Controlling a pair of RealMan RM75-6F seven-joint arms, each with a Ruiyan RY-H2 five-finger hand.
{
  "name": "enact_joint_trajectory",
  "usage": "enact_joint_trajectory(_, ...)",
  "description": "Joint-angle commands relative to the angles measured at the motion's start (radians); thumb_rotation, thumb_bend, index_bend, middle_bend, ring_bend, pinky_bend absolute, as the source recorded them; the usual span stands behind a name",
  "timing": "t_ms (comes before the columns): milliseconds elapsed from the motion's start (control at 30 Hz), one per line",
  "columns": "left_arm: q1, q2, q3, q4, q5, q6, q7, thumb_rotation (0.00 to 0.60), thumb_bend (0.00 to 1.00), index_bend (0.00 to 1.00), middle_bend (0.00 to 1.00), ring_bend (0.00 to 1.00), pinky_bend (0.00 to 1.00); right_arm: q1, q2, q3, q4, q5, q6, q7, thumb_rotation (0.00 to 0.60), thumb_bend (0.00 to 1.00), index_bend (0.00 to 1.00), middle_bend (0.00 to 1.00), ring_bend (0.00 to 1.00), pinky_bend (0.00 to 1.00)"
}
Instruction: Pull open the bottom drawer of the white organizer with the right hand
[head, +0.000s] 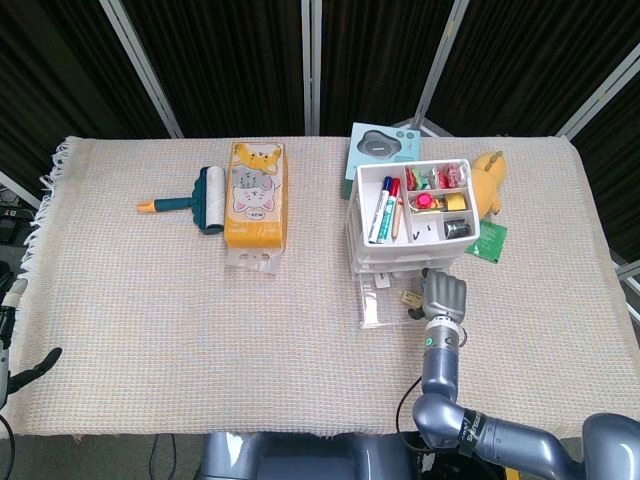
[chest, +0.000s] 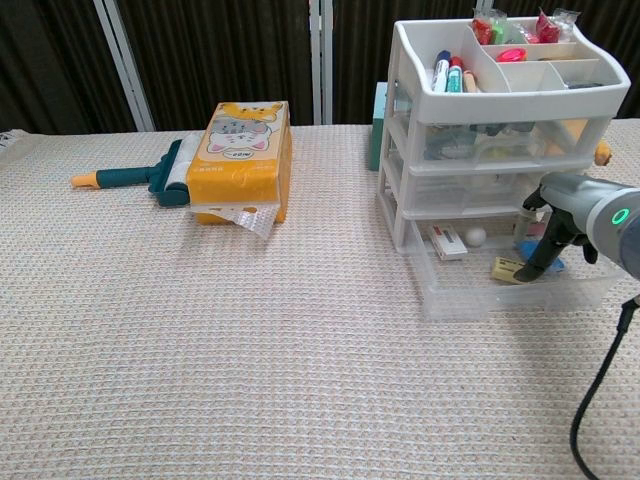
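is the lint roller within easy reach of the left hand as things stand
Probably not easily. The left hand is raised at the table's near-left edge, while the lint roller lies far back beside the tissue pack; nothing blocks the way.

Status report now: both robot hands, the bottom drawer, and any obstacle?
Right robot hand at bottom drawer, fingers hooked inside. Drawer pulled out from white organizer. Left robot hand idle at table edge. No obstacle in front of drawer.

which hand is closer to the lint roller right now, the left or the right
Left, though neither is close. The left hand sits at the table's near left edge, nearer the robot than the lint roller; the right hand is far across at the bottom drawer.
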Motion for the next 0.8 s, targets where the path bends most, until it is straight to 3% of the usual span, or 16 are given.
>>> enact_joint_trajectory(33,-0.001,0.0,-0.001,0.001,-0.001,-0.002,-0.001,0.6,0.04,0.0,0.0,0.0,0.0,0.004,-0.003,-0.002,0.018,0.021,-0.019,0.012,0.6,0.09,0.42,1.0,1.0,0.69)
enact_joint_trajectory(800,-0.002,0.001,-0.002,0.0,-0.007,-0.007,-0.005,0.6,0.04,0.0,0.0,0.0,0.0,0.001,-0.012,-0.017,0.099,0.016,-0.09,0.171,0.6,0.09,0.46,1.0,1.0,0.69)
